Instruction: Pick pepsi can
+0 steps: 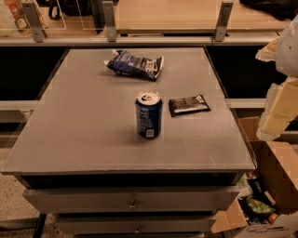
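pepsi can (149, 115) upright, centre of frame on grey table (79, 125). Black wrapper packet (188, 105) just right of it (not touching). Blue-and-white snack bag (135, 65) further up the frame. Gripper (281, 111) at right edge, off the table, well apart from the can; can't tell its spread or hold.

Likely an office: behind the drawered counter (84, 116) stand wooden desks (177, 14) with clear partition panels (70, 11), right of it a cardboard box (279, 172) of snacks, and the tool (275, 114) off its right edge.
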Controlling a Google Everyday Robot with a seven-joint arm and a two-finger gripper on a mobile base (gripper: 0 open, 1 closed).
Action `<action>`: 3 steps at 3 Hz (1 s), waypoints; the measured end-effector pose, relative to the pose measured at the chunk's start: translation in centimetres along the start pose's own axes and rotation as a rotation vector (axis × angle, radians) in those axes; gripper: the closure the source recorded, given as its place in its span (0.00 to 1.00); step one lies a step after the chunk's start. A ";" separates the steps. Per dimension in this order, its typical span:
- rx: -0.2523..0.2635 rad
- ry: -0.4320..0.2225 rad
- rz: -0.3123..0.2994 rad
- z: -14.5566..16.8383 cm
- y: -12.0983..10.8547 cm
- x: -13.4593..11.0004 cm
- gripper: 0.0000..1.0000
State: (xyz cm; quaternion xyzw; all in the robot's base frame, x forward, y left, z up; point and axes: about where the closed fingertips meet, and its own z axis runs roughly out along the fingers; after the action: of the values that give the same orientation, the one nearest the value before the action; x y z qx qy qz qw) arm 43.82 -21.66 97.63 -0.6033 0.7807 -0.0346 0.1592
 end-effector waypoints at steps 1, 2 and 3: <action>0.000 0.000 0.000 0.0 0.0 0.0 0.00; 0.016 -0.024 0.009 0.2 -0.1 -0.4 0.00; 0.029 -0.108 0.010 2.0 -0.2 -2.7 0.00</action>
State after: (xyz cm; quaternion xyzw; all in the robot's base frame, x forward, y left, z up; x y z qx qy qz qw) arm 45.13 -18.84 96.37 -0.5979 0.7735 -0.0122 0.2099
